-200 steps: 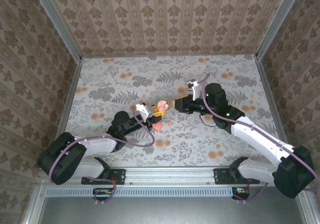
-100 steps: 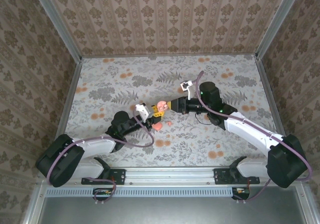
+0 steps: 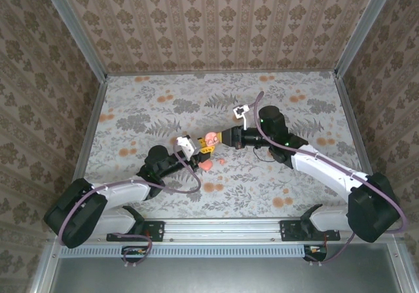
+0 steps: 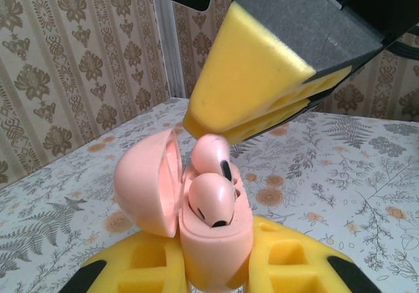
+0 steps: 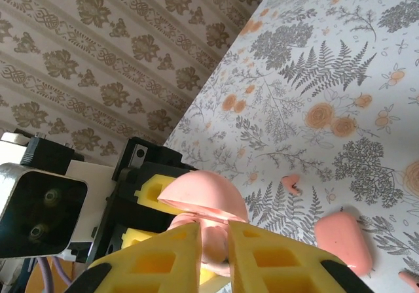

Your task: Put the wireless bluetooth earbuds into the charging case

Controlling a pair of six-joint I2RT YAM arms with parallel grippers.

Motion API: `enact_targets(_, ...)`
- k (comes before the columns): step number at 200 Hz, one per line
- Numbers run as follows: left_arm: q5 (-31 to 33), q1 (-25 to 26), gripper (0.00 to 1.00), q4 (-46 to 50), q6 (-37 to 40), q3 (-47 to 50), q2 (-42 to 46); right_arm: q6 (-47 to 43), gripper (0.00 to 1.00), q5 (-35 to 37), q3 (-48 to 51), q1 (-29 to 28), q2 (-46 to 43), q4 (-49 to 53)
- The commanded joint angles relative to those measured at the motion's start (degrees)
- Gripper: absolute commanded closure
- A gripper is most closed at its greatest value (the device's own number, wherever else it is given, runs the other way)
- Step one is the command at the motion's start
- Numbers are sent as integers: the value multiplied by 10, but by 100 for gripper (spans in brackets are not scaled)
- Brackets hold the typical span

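Your left gripper (image 4: 213, 270) was clamped on the lower body of the charging case (image 4: 216, 244), holding it upright above the flowered cloth (image 4: 340, 175) near the middle of the table, with the yellow fingers on either side of it. The lid (image 4: 147, 182) stood swung open to the left in the left wrist view. Both earbuds were in the case: the nearer earbud (image 4: 211, 201) sat in its well with its rounded head up, and the farther earbud (image 4: 211, 157) stood a little higher behind it. Your right gripper (image 4: 216, 128) came in from above and from the right with its jaws closed together, and its tips touched the top of the farther earbud; I could not tell whether they pinched it. On the cloth below the case lay a pale pink rounded piece (image 5: 340, 237), with a small coral bit (image 5: 291, 183) near it, both apart from the grippers.
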State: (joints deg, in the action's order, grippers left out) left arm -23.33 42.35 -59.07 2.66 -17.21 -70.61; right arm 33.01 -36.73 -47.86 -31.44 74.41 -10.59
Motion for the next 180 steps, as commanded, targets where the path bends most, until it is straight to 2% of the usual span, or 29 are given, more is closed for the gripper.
enact_targets(1,-5,1,94,0,11,8,14,-1,83,-21,-20,-5,12,-21)
enact_targets(45,-3,1,94,3,13,9,20,-5,84,-22,-27,-8,21,-15)
enact_targets(108,0,0,94,7,12,11,21,-35,81,8,-15,-7,-15,-5)
enact_targets(154,-6,-2,95,4,-1,11,20,-63,76,54,13,-6,-62,-18)
enact_targets(180,-20,-8,95,-12,-22,17,17,-80,68,91,46,-6,-99,-33)
